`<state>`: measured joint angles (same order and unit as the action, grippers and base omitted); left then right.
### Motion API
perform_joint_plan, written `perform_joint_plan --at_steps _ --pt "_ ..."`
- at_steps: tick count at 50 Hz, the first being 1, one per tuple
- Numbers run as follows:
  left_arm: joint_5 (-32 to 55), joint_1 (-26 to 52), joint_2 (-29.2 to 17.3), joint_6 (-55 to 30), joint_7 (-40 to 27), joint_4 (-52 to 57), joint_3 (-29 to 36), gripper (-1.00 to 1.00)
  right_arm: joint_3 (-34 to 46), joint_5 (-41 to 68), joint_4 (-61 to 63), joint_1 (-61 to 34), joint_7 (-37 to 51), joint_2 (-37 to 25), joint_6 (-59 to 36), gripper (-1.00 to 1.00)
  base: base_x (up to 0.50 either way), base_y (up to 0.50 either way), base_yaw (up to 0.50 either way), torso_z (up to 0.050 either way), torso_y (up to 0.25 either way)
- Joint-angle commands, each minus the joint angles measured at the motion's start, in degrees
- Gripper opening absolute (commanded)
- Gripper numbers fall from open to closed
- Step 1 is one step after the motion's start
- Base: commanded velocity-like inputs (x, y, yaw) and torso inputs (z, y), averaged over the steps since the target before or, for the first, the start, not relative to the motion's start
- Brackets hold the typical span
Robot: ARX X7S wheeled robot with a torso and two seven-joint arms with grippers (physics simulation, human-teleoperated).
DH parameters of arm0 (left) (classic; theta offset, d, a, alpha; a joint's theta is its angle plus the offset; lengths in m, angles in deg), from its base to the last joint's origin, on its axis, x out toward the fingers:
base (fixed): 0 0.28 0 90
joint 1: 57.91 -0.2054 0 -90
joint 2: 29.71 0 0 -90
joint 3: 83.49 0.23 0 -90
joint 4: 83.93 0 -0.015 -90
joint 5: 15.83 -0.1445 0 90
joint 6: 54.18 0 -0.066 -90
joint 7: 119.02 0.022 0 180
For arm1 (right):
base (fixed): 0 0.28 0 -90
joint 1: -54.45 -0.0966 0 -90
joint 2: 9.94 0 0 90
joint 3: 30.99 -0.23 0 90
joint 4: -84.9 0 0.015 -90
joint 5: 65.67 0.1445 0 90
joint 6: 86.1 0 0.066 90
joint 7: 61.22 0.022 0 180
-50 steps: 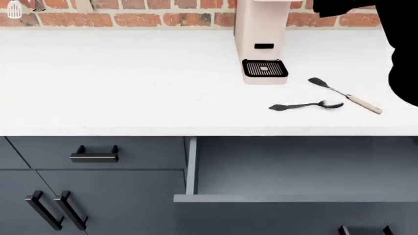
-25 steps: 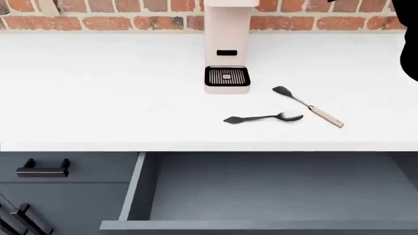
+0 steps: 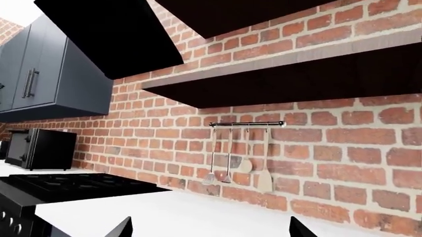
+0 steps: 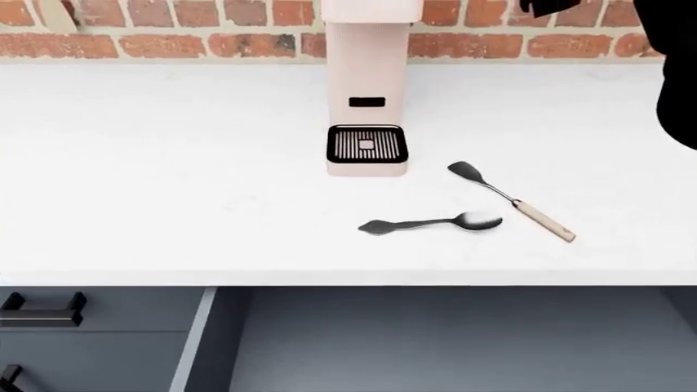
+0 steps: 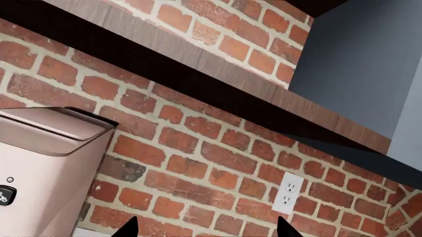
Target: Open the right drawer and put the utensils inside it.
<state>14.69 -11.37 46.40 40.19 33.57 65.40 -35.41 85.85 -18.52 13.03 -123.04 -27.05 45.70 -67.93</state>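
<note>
Rendering flat, even and bright across the white countertop (image 4: 163,163), with only faint soft shadows hugging the spoon (image 4: 430,223) and spatula (image 4: 510,199). Going near-black under the wall shelf (image 3: 316,74) and on the dark arm (image 4: 670,65) at the head view's right edge. Staying sharp throughout, without glare or visible blur.

**Brick-walled kitchen with a white bench**

A red brick wall (image 4: 163,37) runs behind the white bench (image 4: 163,163). A pale pink coffee machine (image 4: 367,98) stands at the wall. Dark wooden shelves (image 3: 297,79) cross the brick, and below them a metal rail (image 3: 247,123) carries hanging kitchen tools. Slate-grey wall cupboards (image 3: 46,74) hang above a black microwave (image 3: 39,148) and a black stove (image 3: 72,183). A white socket (image 5: 288,192) sits in the brick. Light is even.
</note>
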Motion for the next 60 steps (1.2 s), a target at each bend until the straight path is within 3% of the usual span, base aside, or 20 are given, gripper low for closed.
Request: perform_joint_plan --at_steps 1,14,51,60 --pt "4.28 -1.43 6.35 2.38 5.73 0.64 -7.89 1.00 0.05 0.48 -0.38 -0.11 -0.11 0.27 0.02 1.00 0.00 0.00 0.00 0.000 0.000" --pt "7.41 -1.39 9.75 2.99 8.93 0.62 -12.40 1.00 0.87 0.46 -0.22 0.34 -0.49 0.14 0.71 1.00 0.00 -0.03 0.00 0.000 0.000" --pt "7.97 -1.37 10.54 3.23 9.60 0.62 -13.33 1.00 1.12 0.97 -0.16 1.28 0.01 -0.10 1.45 1.00 0.16 -0.15 0.00 0.000 0.000" --pt "8.53 -1.35 10.76 3.19 9.83 0.61 -13.93 1.00 1.32 2.95 -3.29 0.33 1.36 0.98 -4.11 1.00 0.00 0.00 0.00 0.000 0.000"
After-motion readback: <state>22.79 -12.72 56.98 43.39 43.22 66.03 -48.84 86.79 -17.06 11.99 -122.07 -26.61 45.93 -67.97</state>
